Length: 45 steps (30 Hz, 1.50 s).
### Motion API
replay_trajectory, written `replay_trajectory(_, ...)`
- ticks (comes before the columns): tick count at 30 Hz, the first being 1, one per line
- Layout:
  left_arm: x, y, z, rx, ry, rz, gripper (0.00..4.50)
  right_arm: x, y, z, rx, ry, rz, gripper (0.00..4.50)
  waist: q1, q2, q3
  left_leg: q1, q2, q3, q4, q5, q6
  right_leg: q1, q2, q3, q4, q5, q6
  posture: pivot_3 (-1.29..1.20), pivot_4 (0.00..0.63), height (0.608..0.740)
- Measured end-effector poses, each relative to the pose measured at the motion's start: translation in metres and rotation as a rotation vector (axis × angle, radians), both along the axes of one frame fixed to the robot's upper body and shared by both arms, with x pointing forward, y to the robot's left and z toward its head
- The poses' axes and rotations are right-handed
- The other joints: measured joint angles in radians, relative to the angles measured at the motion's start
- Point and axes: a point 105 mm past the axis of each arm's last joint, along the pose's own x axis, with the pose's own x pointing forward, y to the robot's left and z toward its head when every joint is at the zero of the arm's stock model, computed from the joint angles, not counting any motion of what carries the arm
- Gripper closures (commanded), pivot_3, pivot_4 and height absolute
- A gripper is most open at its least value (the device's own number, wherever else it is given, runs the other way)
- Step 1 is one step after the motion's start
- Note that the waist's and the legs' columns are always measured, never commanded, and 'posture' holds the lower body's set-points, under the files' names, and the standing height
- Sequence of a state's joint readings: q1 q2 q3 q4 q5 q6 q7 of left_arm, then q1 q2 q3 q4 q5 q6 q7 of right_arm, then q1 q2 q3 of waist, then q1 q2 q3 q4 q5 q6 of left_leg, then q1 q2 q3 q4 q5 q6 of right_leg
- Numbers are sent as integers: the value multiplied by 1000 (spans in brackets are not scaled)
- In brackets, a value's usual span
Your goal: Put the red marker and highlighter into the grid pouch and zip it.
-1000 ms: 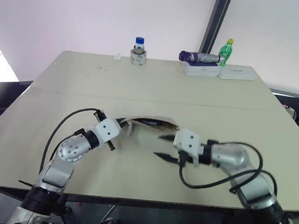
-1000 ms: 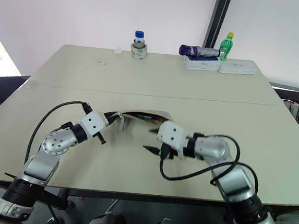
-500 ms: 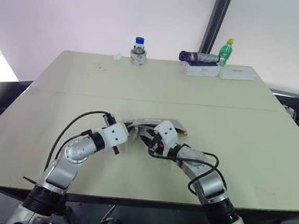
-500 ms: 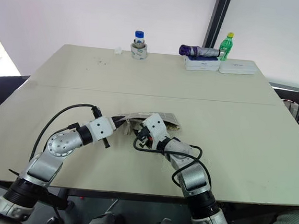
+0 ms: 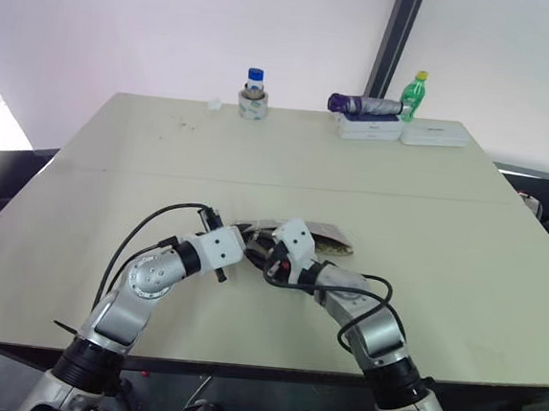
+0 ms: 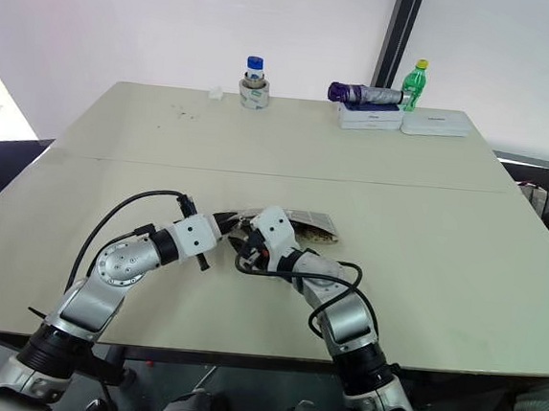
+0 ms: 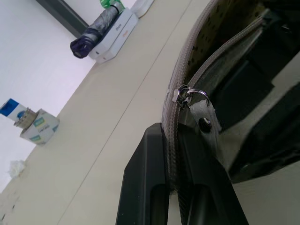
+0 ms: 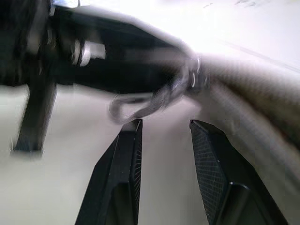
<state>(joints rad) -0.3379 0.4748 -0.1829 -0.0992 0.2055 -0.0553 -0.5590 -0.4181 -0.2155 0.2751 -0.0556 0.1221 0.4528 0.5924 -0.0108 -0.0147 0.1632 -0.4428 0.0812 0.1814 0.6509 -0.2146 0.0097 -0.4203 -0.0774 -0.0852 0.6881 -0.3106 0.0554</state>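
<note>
- Grey pouch (image 5: 312, 234) lies mid-table; my left gripper (image 7: 172, 183) is clenched on its zipper edge.
- My right gripper (image 8: 164, 140) gapes, empty, before the zipper pull (image 8: 154, 101); I should pinch it squarely, then slide steadily.

Right gripper (image 6: 244, 249) has swung in from the right of the grid pouch (image 5: 325, 234) to its near-left end, fingers parted just short of the zipper pull (image 8: 140, 103). Pouch mouth, arched open earlier, still gapes. Left gripper (image 5: 242, 241) edged slightly rightward.
</note>
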Motion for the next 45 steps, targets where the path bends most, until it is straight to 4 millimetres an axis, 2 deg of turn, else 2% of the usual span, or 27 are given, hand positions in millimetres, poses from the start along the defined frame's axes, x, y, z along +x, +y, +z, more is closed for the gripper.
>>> replay_trajectory(2, 0, 0, 0, 1, 0, 1, 4500, -3, -13, -10, -31, 24, 3, 2852, -3, 0, 0, 0, 0, 0, 0, 0, 0, 0, 0, 0, 0, 0, 0, 0, 150, 738)
replay_trajectory(5, 0, 1, 0, 2, 1, 2, 4500, -8, -20, -15, -49, 42, 30, 2852, -7, 0, 0, 0, 1, 0, -1, 0, 0, 0, 1, 0, 0, 0, 0, 0, 150, 738)
replay_trajectory(7, 0, 1, 0, 2, 1, 1, 4500, -9, -15, -12, -23, 38, 39, 2852, -11, 0, 0, 0, 2, 0, -1, 0, 0, -1, 1, 0, 0, 0, 0, 0, 150, 738)
replay_trajectory(13, 0, 0, 0, 2, -2, -2, 4500, 3, 20, 17, 92, -27, 14, 2852, -5, 0, 0, 0, 2, 0, -1, 1, -1, -1, 2, 0, 0, 0, 0, 0, 150, 738)
replay_trajectory(16, 0, 0, 0, 2, -3, -1, 4500, 6, 26, 16, 113, -14, -5, 2852, 0, 0, 0, 0, 0, 0, -1, 0, -1, -1, 0, 0, 0, 0, 0, 0, 150, 738)
replay_trajectory(19, 0, 0, 0, 2, -3, -1, 4500, 7, 26, 13, 116, -6, -5, 3601, -3, 0, 0, 0, 0, 0, -1, 0, 0, -1, 0, 0, 0, 0, 0, 0, 150, 738)
replay_trajectory(21, 0, 0, 0, 1, -3, -1, 4500, 7, 25, 13, 121, -3, -2, 4480, -5, 0, 0, 0, 1, 0, -1, 0, -1, -1, 1, 0, 0, 0, 0, 0, 150, 738)
replay_trajectory(28, 0, 0, 0, 2, -2, -1, 4500, 9, 17, 11, 94, -13, -9, 4480, -6, 0, 0, 0, 1, 0, -1, 0, -1, -1, 0, 0, 0, 0, 0, 0, 150, 738)
replay_trajectory(32, 0, 0, 0, 2, -2, -1, 4500, 6, 10, 2, 79, 8, -19, 4480, -5, 0, 0, 0, 1, 0, -1, 0, -1, -1, 0, 0, 0, 0, 0, 0, 150, 738)
replay_trajectory(38, 0, 4, -1, 19, -3, 4, 4500, -2, -21, -8, 33, 27, -41, 4480, -5, 0, 0, 0, 1, 0, -1, 0, -1, -1, 0, 0, 0, 0, 0, 0, 150, 738)
replay_trajectory(45, -2, 11, -6, 48, -8, 2, 4500, -5, -48, 4, -13, -7, -51, 4480, -6, 0, 0, 0, 1, 0, -1, 0, 0, -1, 0, 0, 0, 0, 0, 0, 150, 738)
